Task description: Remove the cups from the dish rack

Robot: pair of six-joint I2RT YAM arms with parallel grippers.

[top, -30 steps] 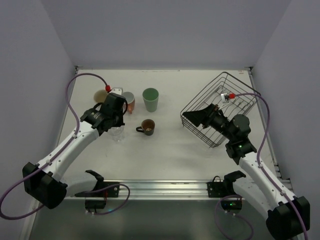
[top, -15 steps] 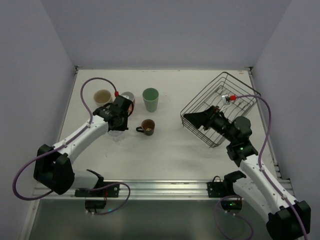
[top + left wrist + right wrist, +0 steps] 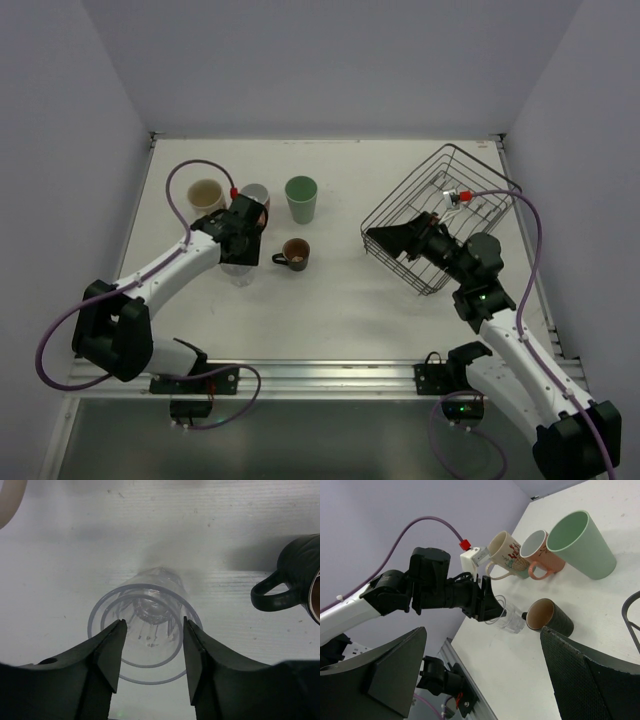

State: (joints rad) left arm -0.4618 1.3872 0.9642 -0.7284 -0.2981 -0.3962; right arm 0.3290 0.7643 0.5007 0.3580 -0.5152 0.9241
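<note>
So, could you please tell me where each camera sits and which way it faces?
Top: above and behind, looking down at the table and rack; left arm and right arm show.
Left wrist: looks down between its fingers at the glass.
Right wrist: looks across at the left arm and cups, past its fingers.
All share the glass, dark mug.

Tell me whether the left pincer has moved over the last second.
Yes. The left pincer came down toward the glass.
</note>
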